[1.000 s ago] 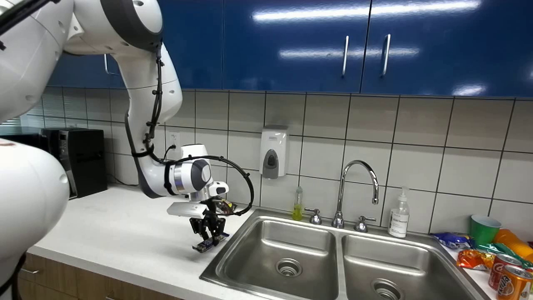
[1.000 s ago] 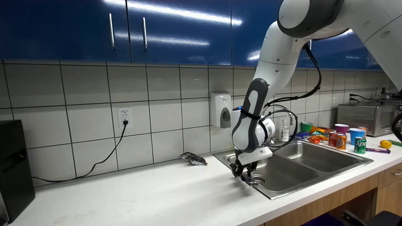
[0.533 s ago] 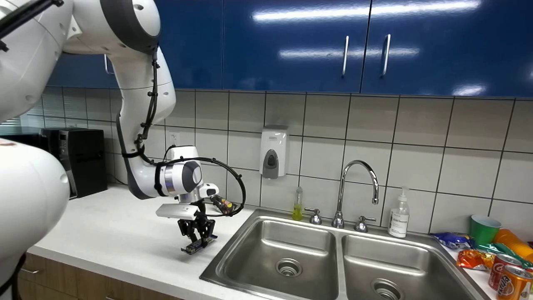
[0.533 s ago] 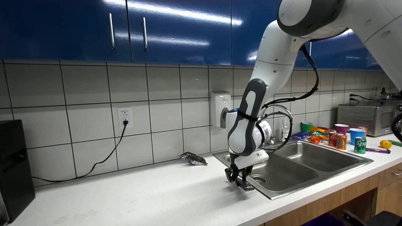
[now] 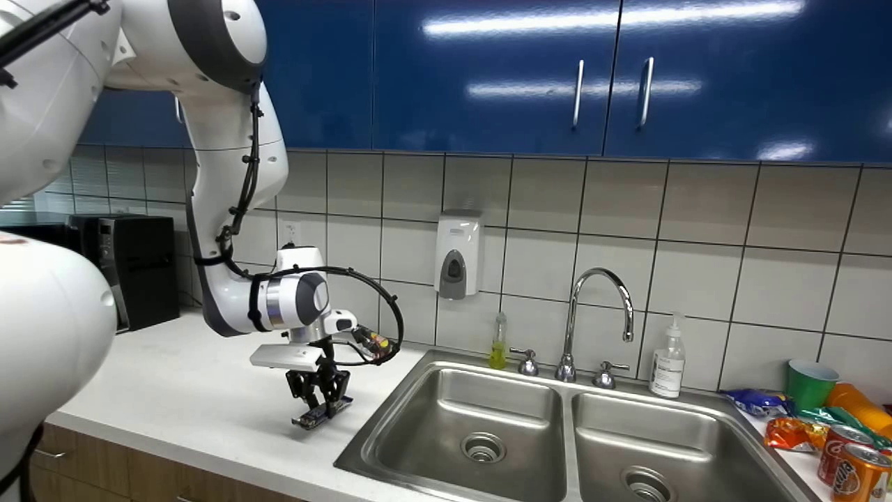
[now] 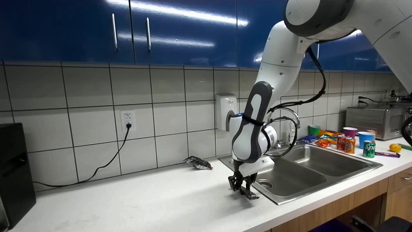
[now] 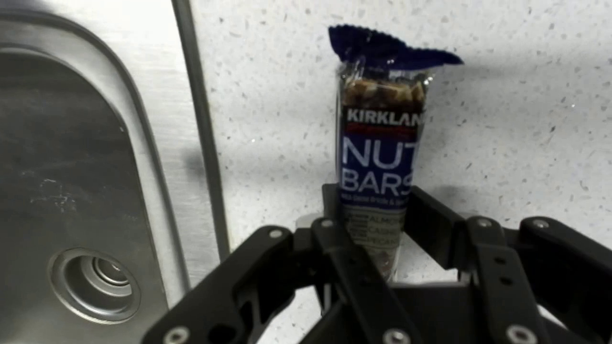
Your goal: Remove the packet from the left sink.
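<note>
The packet [image 7: 377, 157] is a dark blue and brown nut bar. It shows lengthwise in the wrist view and at the fingertips in both exterior views [image 5: 322, 415] [image 6: 250, 194]. My gripper [image 7: 373, 193] is shut on it, one finger on each long side; the packet's lower end is partly hidden by a finger. The gripper [image 5: 320, 408] is low over the white counter, beside the sink edge. I cannot tell whether the packet touches the counter. The left sink [image 5: 519, 425] has a round drain and nothing lying in it; it also shows in the wrist view [image 7: 71, 157].
The right basin [image 5: 648, 432] adjoins the left one, with a faucet [image 5: 571, 321] behind. A crumpled silvery-black packet [image 6: 198, 162] lies by the wall. Cans, cups and bright snack packets [image 6: 325, 141] crowd beyond the sink. A black box [image 6: 16, 174] stands on the counter.
My gripper, holding the packet, has moved away from the left sink along the counter, slightly lower, with smaller motion in the last half second.
</note>
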You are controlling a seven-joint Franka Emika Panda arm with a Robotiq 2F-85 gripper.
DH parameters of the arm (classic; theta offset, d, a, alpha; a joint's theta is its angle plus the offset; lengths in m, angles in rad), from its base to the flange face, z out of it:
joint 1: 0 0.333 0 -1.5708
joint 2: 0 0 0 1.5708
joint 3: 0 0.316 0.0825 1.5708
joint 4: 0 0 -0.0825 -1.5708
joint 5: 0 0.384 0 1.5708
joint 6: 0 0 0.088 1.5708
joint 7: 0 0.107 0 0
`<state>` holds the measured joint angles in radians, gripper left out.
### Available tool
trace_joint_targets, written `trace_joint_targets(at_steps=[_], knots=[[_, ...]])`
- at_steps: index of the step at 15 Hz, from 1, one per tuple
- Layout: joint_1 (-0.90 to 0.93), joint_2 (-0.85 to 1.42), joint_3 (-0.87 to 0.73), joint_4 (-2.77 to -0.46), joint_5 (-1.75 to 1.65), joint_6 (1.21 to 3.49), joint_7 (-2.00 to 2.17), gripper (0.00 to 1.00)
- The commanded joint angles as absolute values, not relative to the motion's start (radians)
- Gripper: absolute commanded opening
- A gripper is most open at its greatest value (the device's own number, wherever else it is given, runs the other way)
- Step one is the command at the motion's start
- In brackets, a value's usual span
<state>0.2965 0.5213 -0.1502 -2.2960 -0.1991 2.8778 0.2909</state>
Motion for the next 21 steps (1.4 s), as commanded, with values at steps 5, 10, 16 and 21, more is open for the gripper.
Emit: trace_joint_targets(at_steps=[5, 10, 16, 21], knots=[[0.281, 0.513, -0.13, -2.315, -0.184, 2.896, 0.261, 0.13], [0.279, 0.518, -0.128, -2.315, -0.181, 2.898, 0.261, 0.13], [0.276, 0.527, -0.125, -2.31, -0.176, 2.898, 0.262, 0.13], [0.277, 0.538, -0.127, -2.307, -0.172, 2.897, 0.262, 0.52]])
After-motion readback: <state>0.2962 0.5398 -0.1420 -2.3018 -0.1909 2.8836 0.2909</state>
